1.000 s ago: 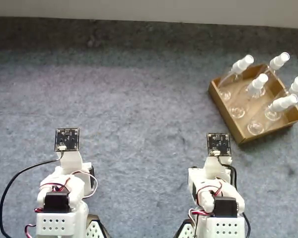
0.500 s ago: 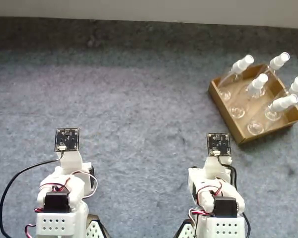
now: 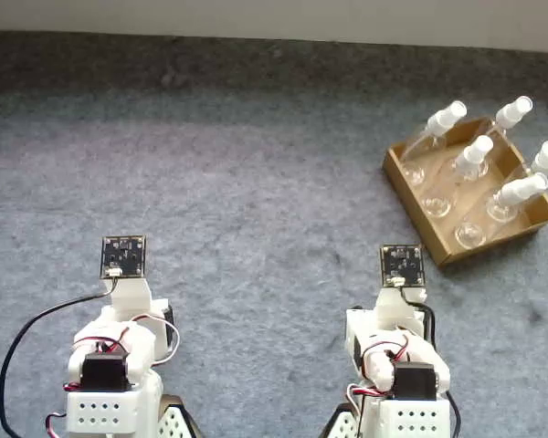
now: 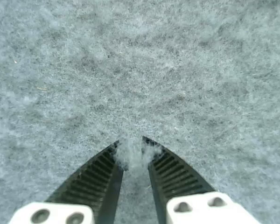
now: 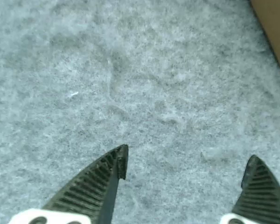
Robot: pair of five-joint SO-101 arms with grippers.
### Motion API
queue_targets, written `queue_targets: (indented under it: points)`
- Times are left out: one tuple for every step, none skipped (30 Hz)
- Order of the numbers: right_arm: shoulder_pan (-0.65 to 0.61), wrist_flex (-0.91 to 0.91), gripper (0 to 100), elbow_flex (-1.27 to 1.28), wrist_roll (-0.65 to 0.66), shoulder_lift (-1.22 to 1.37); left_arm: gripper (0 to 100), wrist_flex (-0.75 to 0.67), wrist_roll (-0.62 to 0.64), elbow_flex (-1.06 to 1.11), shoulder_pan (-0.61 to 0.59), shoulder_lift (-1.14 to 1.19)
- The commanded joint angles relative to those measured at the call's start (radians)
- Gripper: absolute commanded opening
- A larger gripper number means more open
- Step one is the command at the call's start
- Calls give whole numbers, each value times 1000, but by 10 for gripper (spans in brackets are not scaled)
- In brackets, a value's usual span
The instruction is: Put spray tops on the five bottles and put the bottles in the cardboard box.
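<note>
The cardboard box [image 3: 411,208] sits at the right of the table, turned at an angle. Several clear bottles [image 3: 438,196] stand or lean inside it, each with a white spray top [image 3: 478,151]. Both arms are drawn back at the near edge, the left one far from the box, the right one close to it. The left arm [image 3: 119,347] is at the lower left; my left gripper [image 4: 131,141] hangs over bare carpet with its fingertips almost touching and a tuft of fluff between them. The right arm [image 3: 397,351] is at the lower middle-right. My right gripper [image 5: 187,154] is open wide over carpet, holding nothing.
Grey carpet [image 3: 256,182] covers the whole table. A corner of the cardboard box [image 5: 275,28] shows beyond the right gripper. A pale wall strip [image 3: 274,18] runs along the far edge.
</note>
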Motion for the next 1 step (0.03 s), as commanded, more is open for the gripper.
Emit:
queue_targets:
  points:
    - [1, 7, 346, 148, -9, -10, 6, 6, 9, 22, -13, -8]
